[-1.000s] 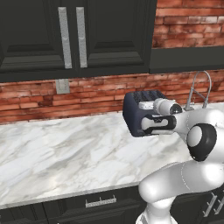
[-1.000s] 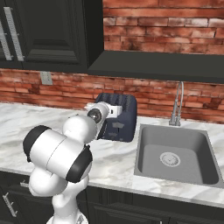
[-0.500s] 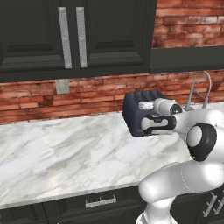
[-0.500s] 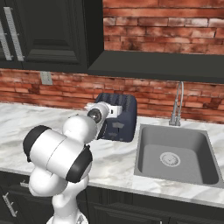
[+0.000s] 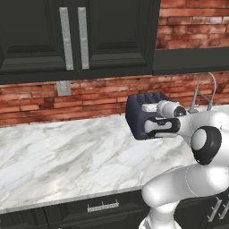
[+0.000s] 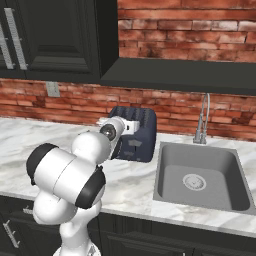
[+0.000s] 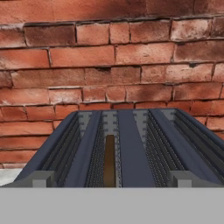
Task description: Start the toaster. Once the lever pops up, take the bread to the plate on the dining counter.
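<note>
- A marble worktop (image 5: 67,156) runs from the left edge across to a sink (image 6: 200,180) sunk in at the right; a brick wall backs it, and black cupboards hang above.
- The toaster (image 5: 143,114) stands toward the worktop's back edge, close to the wall and just left of the sink; probably parked there to sit out of the way near the wall socket (image 5: 63,87), though no cord is visible.
- The gripper (image 5: 150,108) hangs level with the toaster's near top edge, jaws spread wide and holding nothing; it seems placed there to reach the lever, which I cannot make out.
- In the hand view the toaster's slots run straight away from the camera toward the wall, so its long axis points front to back, square to the worktop's back edge.
- The bread (image 7: 109,159) stands on edge down in the second slot from the left, a thin brown strip lying along that same axis; it sits low, so toasting looks not yet finished.
</note>
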You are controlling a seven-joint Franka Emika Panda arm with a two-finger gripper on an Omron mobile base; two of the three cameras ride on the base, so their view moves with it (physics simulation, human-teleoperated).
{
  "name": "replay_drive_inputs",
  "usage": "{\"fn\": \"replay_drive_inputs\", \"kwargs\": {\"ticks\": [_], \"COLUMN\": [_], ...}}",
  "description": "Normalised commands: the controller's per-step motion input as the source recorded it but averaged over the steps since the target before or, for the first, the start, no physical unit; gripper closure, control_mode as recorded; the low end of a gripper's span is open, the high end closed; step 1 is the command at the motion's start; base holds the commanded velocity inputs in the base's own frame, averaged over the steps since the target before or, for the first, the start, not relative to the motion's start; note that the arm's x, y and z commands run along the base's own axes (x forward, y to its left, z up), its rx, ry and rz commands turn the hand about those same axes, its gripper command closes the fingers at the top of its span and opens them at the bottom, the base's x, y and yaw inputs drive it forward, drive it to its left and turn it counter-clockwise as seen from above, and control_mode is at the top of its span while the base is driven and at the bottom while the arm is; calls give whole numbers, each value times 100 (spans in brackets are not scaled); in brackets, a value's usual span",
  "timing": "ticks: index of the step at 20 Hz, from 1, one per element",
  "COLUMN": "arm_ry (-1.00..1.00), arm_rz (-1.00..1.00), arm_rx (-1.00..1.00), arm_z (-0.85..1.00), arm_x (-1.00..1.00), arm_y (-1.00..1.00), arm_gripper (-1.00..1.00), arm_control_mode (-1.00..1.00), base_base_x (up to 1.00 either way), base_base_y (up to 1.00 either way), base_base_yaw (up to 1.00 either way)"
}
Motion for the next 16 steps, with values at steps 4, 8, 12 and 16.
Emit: {"fn": "replay_drive_inputs", "kwargs": {"ticks": [4,8,12,16], "arm_ry": [0,0,0,0], "arm_rz": [0,0,0,0], "arm_rx": [0,0,0,0], "arm_z": [0,0,0,0], "arm_x": [0,0,0,0], "arm_y": [0,0,0,0], "arm_gripper": [-100,-100,-100,-100], "arm_control_mode": [-100,-100,-100,-100], "base_base_x": [0,0,0,0], "base_base_y": [0,0,0,0], "base_base_yaw": [0,0,0,0]}}
